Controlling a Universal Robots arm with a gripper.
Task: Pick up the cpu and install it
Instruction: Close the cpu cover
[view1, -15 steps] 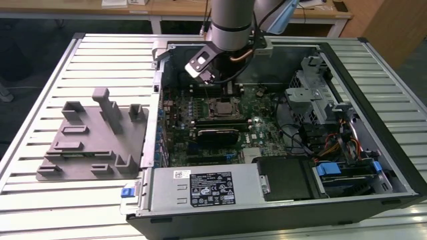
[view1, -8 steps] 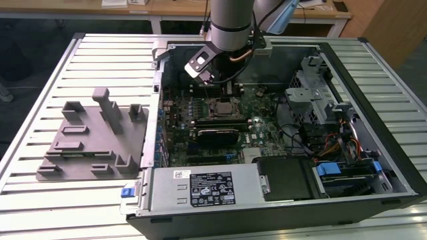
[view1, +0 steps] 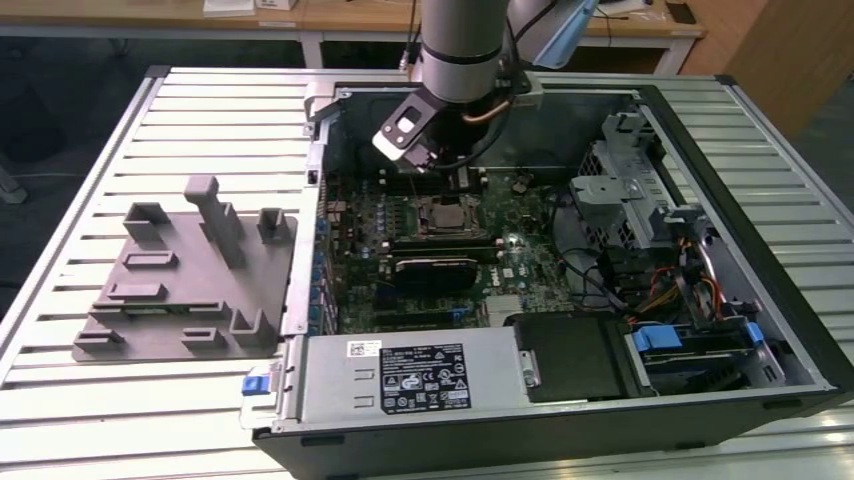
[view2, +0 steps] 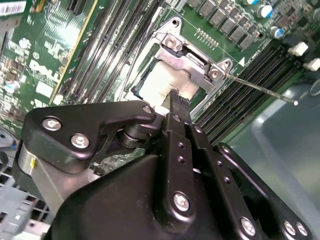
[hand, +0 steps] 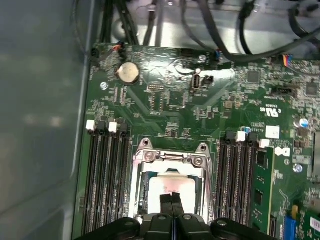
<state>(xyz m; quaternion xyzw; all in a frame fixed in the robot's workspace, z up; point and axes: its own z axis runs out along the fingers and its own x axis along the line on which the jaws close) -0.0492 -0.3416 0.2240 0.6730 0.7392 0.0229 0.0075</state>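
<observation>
Now the small flat square cpu (hand: 162, 186) w/ shiny silver top lies flat inside the hinged metal socket frame (hand: 172, 157) on the green motherboard (hand: 165, 100). The black gripper (hand: 172, 199) hangs right over it, fingertips pressed together, pinching nothing; contact w/ cpu unclear.

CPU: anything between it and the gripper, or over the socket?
Nothing visible. In the first wrist view the gripper, fingers shut, hangs directly over the cpu, which lies flat inside the socket frame. In the second wrist view the thin latch lever points away from the chip. Contact cannot be told.
</observation>
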